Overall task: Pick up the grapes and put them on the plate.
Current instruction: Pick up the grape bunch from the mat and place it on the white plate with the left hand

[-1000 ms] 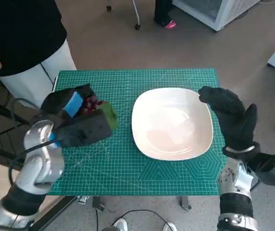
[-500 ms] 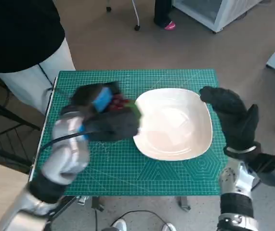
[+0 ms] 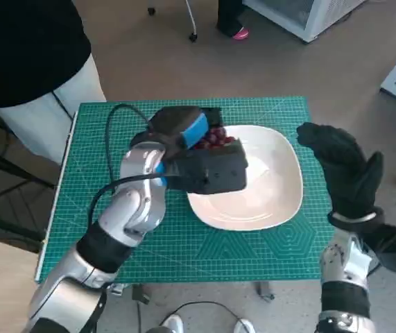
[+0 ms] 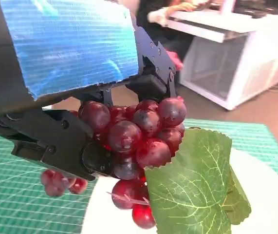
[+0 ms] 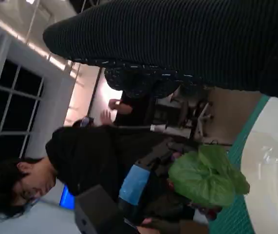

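- Left hand: over the far-left part of the plate, fingers clamped round the grapes. Blue tape on its back faces up in the head view.
- Grapes: dark red bunch, held off the surface in the left hand, above the plate's left rim. In the left wrist view the bunch sits between the black fingers, with a few berries hanging lower and a small cluster dangling to one side.
- Leaf: green, veined, attached to the bunch; it hangs in front of the berries in the left wrist view, with white plate showing behind it. Right wrist view shows the same leaf beside the blue-taped hand.
- Plate: white, rounded-square, on the green cutting mat, right of centre. Cannot tell whether any berry touches it.
- Right hand: gloved, raised beside the plate's right edge, holding nothing, fingers extended and loosely apart. It does not touch the plate as far as the head view shows.
- Black cable: loops from the left wrist over the mat.
- Person: stands at the table's far-left corner, black top, pale trousers. Same person fills much of the right wrist view.
- Floor beyond the table: feet and white furniture at the far edge.
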You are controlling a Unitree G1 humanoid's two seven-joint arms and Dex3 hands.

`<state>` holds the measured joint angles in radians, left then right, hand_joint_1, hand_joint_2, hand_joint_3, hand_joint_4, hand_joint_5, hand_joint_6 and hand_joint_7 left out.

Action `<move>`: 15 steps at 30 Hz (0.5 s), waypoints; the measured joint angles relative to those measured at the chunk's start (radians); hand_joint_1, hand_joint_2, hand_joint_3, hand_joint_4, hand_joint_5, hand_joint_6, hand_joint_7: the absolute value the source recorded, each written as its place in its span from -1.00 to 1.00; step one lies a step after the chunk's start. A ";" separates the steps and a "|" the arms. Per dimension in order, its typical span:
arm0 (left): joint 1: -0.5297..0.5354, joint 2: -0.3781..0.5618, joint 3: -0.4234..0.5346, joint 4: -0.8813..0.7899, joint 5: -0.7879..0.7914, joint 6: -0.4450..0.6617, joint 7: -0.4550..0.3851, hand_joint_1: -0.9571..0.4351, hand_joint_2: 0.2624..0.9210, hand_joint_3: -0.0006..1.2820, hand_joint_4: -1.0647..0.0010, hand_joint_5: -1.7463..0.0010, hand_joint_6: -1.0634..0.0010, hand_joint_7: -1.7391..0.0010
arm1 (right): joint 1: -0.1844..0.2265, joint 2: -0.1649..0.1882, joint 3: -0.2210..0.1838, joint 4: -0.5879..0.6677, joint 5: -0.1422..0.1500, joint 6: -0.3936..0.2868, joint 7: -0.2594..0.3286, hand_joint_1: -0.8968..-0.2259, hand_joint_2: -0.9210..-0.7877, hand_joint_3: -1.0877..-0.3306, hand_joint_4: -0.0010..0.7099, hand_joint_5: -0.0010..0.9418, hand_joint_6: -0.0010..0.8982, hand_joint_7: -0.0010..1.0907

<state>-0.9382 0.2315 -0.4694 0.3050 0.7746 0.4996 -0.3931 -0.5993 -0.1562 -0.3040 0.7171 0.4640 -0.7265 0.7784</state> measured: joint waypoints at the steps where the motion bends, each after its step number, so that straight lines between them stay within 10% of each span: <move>1: -0.005 -0.007 0.000 0.010 -0.001 -0.006 0.003 0.38 0.99 -0.92 -0.29 -0.36 -0.26 -0.28 | 0.001 0.000 0.000 -0.003 0.000 0.000 -0.004 0.51 -1.00 0.59 0.59 -0.99 0.16 -0.99; 15: -0.075 -0.099 -0.011 0.177 -0.023 -0.097 0.056 0.38 0.99 -0.92 -0.39 -0.37 -0.18 -0.25 | 0.023 0.001 0.013 -0.033 -0.012 -0.004 -0.043 0.52 -1.00 0.57 0.60 -0.99 0.15 -0.99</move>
<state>-1.0136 0.1325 -0.4808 0.4820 0.7515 0.4026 -0.3374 -0.5766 -0.1548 -0.2908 0.6840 0.4515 -0.7303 0.7349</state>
